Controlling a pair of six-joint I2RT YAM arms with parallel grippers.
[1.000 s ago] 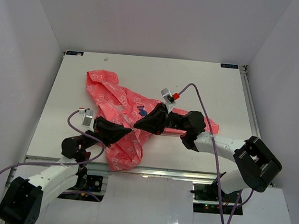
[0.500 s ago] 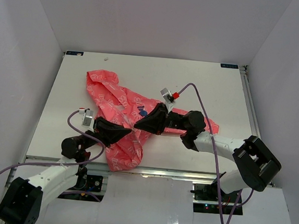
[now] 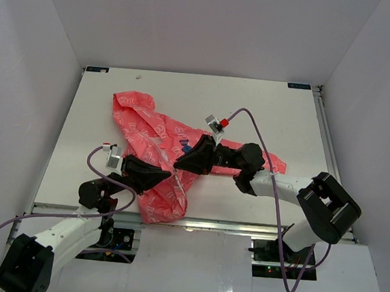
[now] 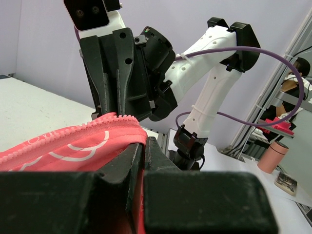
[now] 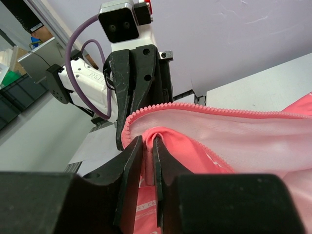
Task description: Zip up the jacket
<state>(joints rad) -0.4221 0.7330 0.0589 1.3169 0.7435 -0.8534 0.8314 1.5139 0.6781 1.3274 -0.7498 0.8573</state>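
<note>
The coral-pink jacket (image 3: pixel 145 129) with its white print lies crumpled across the middle of the table, hood at the back left. Its small dark-blue logo (image 3: pixel 185 146) shows beside the right gripper. My left gripper (image 3: pixel 169 177) is shut on the zipper edge of the jacket (image 4: pixel 73 144) near the front; in the left wrist view the jaws (image 4: pixel 142 142) pinch the fabric tight. My right gripper (image 3: pixel 179 164) faces it a short way off. Its jaws (image 5: pixel 148 142) hold a fold of the jacket's edge (image 5: pixel 229 141), with the zipper teeth arching just above. The zipper slider is not visible.
The white table (image 3: pixel 267 104) is walled in at the back and both sides. Purple cables (image 3: pixel 266 149) loop over each arm. The near table edge has a metal rail (image 3: pixel 202 223) just below the jacket's hem. Both arms' fingertips nearly meet over the jacket.
The right gripper has shifted slightly left and toward the back, and its jaws have eased a little. The left gripper stayed almost in place, still gripping.
</note>
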